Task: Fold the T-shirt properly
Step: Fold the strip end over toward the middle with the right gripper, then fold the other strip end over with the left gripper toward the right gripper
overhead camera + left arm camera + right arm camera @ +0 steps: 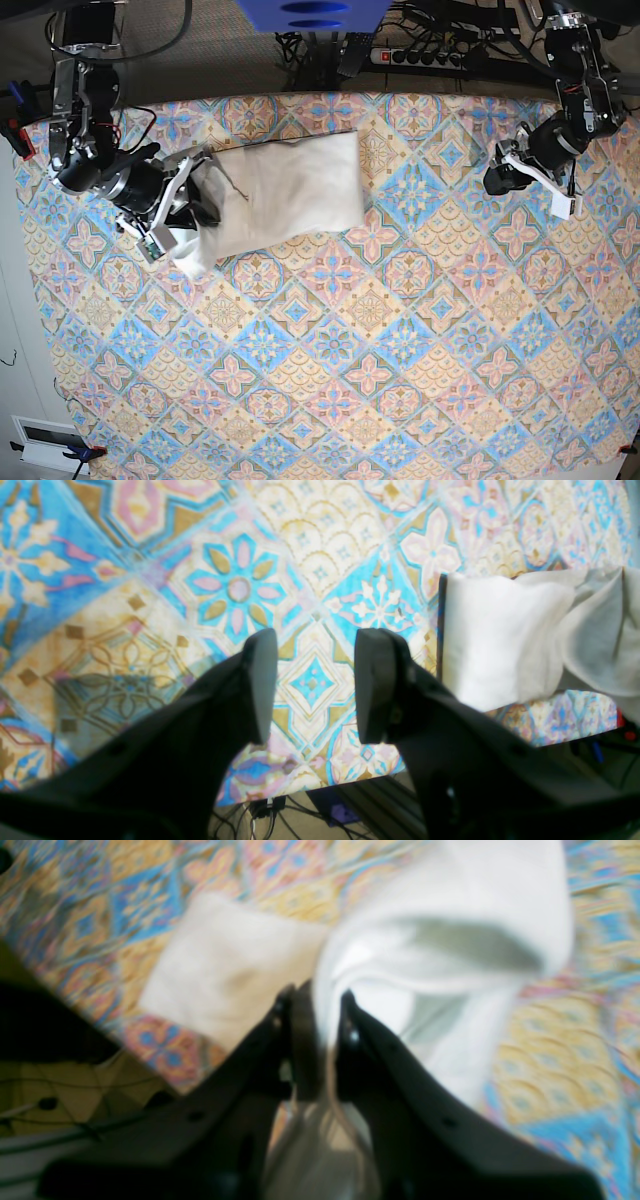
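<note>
The white T-shirt (285, 188) lies plain side up as a rough folded rectangle at the table's back left, its left end bunched and lifted. My right gripper (193, 208) is at that bunched end. In the right wrist view it (322, 1025) is shut on a fold of the T-shirt (450, 940), which billows up beyond the fingers. My left gripper (497, 179) hovers at the far right, well away from the cloth. In the left wrist view it (315, 685) stands open over bare tablecloth, with the T-shirt (500, 645) off to its right.
A tablecloth (380, 340) with blue, yellow and pink tile patterns covers the whole table. Behind the back edge are a power strip (430, 52), cables and a blue object (310, 10). The table's edge (350, 779) shows just below my left fingers.
</note>
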### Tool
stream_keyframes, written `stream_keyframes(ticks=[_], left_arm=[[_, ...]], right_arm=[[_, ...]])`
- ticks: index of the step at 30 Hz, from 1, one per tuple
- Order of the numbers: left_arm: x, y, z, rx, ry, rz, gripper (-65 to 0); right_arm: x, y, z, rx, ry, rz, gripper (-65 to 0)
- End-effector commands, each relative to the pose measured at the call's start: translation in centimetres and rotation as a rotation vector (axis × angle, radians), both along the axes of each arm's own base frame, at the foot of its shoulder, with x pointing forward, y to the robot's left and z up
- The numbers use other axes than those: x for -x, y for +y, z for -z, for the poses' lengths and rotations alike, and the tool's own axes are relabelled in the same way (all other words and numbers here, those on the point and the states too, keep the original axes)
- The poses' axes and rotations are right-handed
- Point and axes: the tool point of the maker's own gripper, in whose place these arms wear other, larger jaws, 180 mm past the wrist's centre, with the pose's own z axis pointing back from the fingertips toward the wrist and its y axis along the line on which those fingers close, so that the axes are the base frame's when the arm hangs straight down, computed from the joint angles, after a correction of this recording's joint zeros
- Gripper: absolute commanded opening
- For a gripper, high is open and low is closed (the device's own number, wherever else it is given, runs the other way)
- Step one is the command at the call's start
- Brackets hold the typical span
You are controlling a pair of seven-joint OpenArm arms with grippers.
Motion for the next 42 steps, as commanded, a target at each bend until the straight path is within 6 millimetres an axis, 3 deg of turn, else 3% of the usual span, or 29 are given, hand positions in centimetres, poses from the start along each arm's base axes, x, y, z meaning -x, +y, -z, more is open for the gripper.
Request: stream_keyframes(ticks=[1, 13, 22, 27, 32, 34, 38, 42], left_arm=[[-0.9, 0.5, -1.1, -0.014, -0.042, 0.003, -41.3], [-0.4, 0.1, -0.4, 0.006, -0.024, -0.008, -41.4], [-0.5, 0.1, -0.4, 0.008, -0.028, -0.009, -41.4], [-0.5, 0.1, -0.4, 0.008, -0.028, -0.009, -41.4], [-0.6, 0.1, -0.5, 0.008, -0.029, -0.009, -41.3], [-0.6, 0.1, -0.5, 0.008, -0.029, -0.009, -41.3], [-0.6, 0.0, -0.4, 0.008, -0.029, -0.008, -41.3], [-0.5, -0.4, -0.5, 0.009, -0.028, 0.009, -41.3]], right_arm=[[-0.5, 1.0, -1.4, -0.042, -0.05, -0.017, -60.6], [1.9, 11.2, -1.6, -0.224, -0.01, -0.175, -60.5], [1.1, 15.8, 1.1, -0.003, -0.04, -0.357, -60.3], [0.7, 15.7, 3.7, 0.053, 0.02, -0.359, -51.0], [0.6, 15.7, 3.6, 0.052, 0.017, -0.36, -33.6], [0.3, 16.0, 2.1, 0.044, -0.034, -0.363, -29.8], [-0.5, 16.4, -2.5, 0.025, -0.177, -0.365, -29.8], [-1.6, 14.1, -2.6, 0.034, -0.18, -0.286, -32.2]])
